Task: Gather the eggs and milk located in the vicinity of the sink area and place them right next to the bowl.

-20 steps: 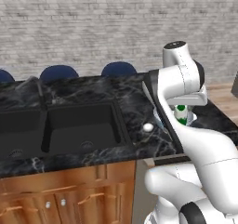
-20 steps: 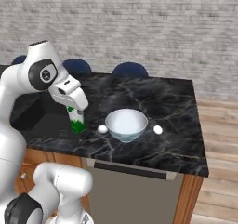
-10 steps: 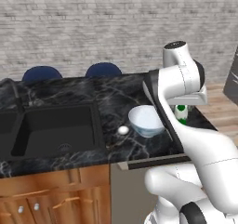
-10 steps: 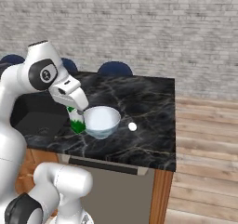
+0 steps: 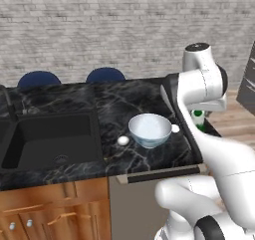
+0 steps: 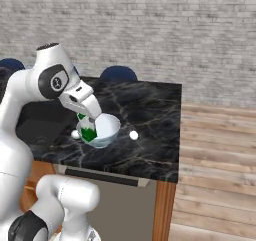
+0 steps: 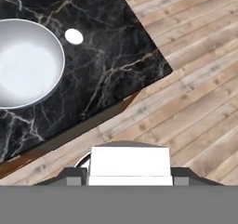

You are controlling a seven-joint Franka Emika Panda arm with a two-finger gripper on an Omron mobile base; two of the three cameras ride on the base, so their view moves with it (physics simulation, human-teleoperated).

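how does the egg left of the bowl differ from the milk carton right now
The egg is small, round and all white; the milk carton is bigger, boxy, and green on its lower part. The egg lies on the black counter beside the bowl; the milk carton is held in the air by the fingers, above the counter's front edge by the bowl. Both are partly white.

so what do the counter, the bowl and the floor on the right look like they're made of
Counter: polished black marble by the look, going by the pale veins running through it.
Bowl: glazed ceramic or perhaps plastic, white with a faint blue tint and a smooth surface; the render leaves it open.
Floor: light wooden planks, with visible board seams and grain.
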